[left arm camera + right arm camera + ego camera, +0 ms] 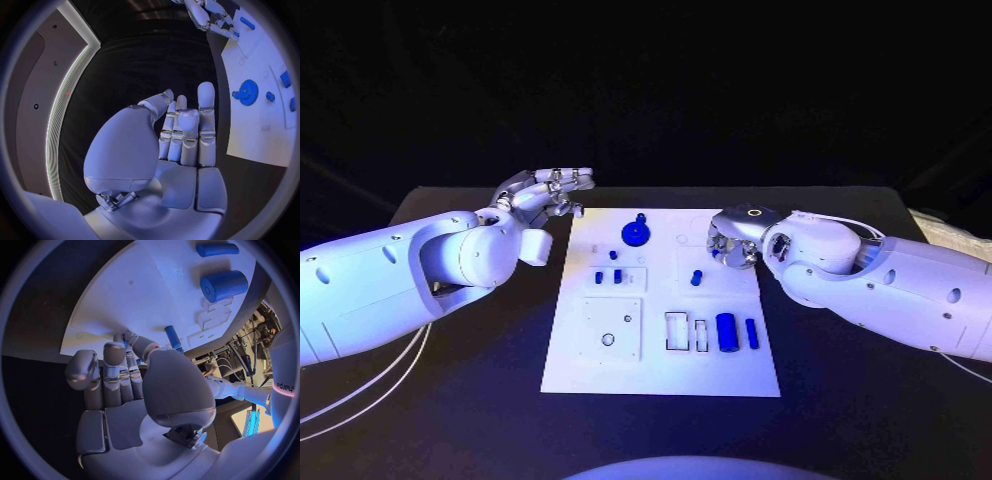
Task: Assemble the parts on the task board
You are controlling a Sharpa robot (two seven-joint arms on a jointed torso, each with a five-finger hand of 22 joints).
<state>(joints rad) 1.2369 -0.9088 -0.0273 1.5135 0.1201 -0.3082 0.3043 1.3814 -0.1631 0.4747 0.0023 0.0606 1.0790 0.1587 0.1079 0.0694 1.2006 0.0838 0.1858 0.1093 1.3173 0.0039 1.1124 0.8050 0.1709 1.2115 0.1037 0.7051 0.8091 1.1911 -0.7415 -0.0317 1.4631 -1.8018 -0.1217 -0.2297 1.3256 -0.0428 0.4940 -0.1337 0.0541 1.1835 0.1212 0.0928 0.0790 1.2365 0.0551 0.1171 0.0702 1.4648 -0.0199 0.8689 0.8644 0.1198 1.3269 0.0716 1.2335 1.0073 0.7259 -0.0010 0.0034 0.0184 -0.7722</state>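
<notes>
Task board (661, 375): white plate, lay at the middle of the black tabletop (473, 400). Held a blue gear (635, 235) near its far edge, small blue pegs (607, 277) in the recessed block at mid-board, a blue cylinder (726, 327) and a slimmer blue bar (751, 333) beside open slots toward the near right corner.

Left hand (545, 190): off the board's far left corner, fingers part open and partly bent, holding nothing.

Right hand (733, 245): over the board's right edge, fingers curled around a slim blue pin (173, 337).

Surroundings: dark room beyond the tabletop's far edge.
</notes>
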